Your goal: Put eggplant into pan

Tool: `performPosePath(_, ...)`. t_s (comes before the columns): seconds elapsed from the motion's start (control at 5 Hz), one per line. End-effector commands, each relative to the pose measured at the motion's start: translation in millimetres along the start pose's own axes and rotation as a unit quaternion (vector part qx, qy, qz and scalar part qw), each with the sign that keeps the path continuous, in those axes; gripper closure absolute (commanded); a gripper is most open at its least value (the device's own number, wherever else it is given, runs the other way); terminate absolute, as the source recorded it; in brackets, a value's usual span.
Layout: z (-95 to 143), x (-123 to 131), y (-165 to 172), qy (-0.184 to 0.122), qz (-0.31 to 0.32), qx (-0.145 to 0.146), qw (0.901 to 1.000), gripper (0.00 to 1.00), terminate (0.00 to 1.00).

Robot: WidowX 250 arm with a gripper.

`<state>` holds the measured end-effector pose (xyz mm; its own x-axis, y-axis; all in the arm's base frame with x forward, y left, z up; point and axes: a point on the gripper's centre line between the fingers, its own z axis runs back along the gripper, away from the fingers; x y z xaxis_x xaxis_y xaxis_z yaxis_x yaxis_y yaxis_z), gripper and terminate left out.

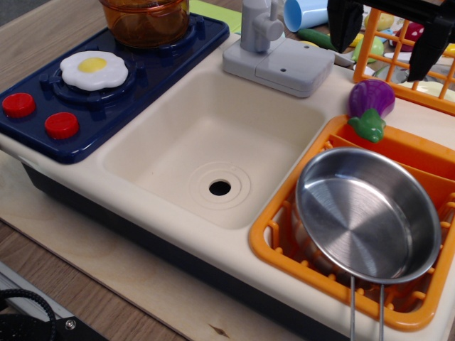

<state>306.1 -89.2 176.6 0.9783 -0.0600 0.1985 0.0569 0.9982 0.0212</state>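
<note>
Running from left to right, two round red plastic knobs sit on the front of a dark blue toy stove top, with a white-and-yellow toy fried egg on its near burner and an orange transparent pot on the far burner. Beside the stove lies a cream plastic sink basin with a round drain hole, backed by a pale grey toy faucet. Behind the faucet a light blue cup lies on its side near a slim green toy vegetable. Farther right, the small glossy purple toy eggplant, green stem cap toward the viewer, rests on the counter ledge just beyond the rim of an orange slatted dish rack. Inside that rack stands the round stainless-steel pan, tilted, its thin wire handle pointing toward the viewer. At the upper right the black robot gripper hangs above the eggplant, fingers spread apart and grasping nothing.
</note>
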Motion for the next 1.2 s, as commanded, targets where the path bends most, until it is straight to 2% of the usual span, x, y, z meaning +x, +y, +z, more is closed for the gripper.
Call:
performPosePath(0.0,0,0,0,0.000,0.000,0.000,1.0000,0.00,0.00)
performPosePath(0.4,-24,19,3,-0.025,-0.009,0.005,0.9996,0.00,0.00)
performPosePath(1.0,-61,31,14,-0.043,-0.022,-0.024,0.9986,0.00,0.00)
